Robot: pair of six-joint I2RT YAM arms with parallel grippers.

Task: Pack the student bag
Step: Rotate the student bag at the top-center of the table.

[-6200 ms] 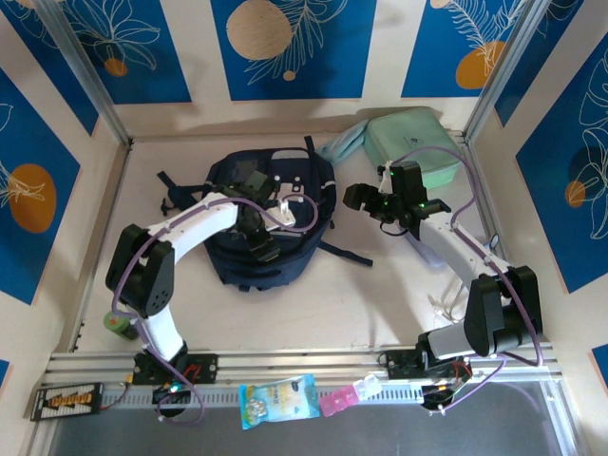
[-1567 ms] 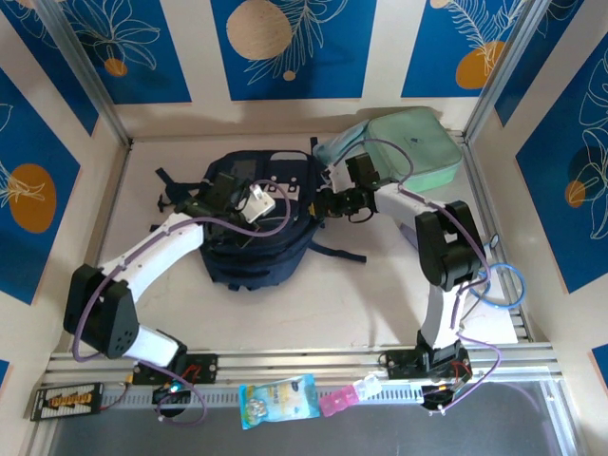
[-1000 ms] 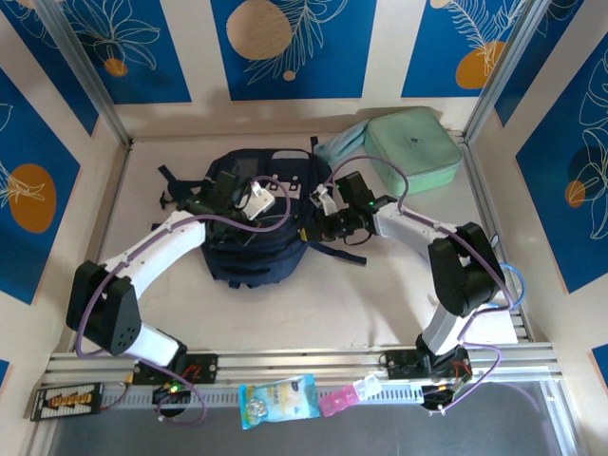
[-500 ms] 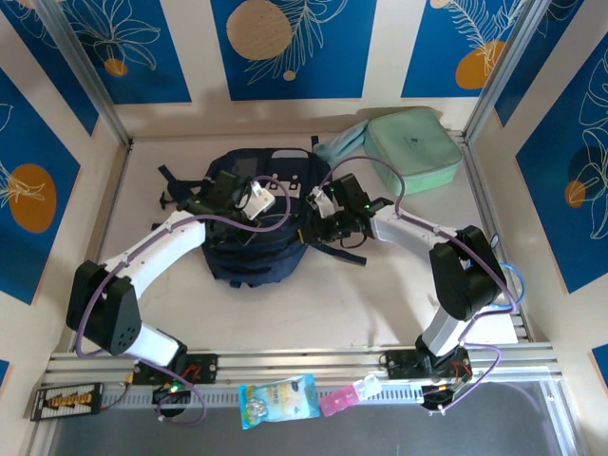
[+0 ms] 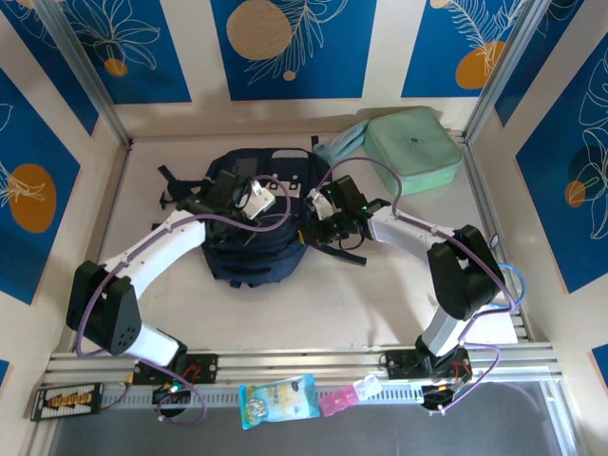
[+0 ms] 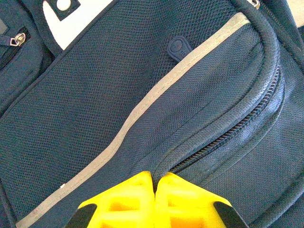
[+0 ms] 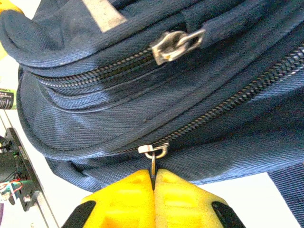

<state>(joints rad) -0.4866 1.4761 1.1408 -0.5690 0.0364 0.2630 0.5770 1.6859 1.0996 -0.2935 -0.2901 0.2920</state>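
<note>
Navy fabric of the student bag (image 5: 249, 262) sits pinched in our left gripper (image 6: 154, 178), a zip pull (image 7: 153, 161) in our right gripper (image 7: 154, 176).

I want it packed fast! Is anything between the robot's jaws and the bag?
Nothing visible. Both sets are right on the bag: the right jaws are shut on a zip pull, and the left jaws pinch a seam.
</note>
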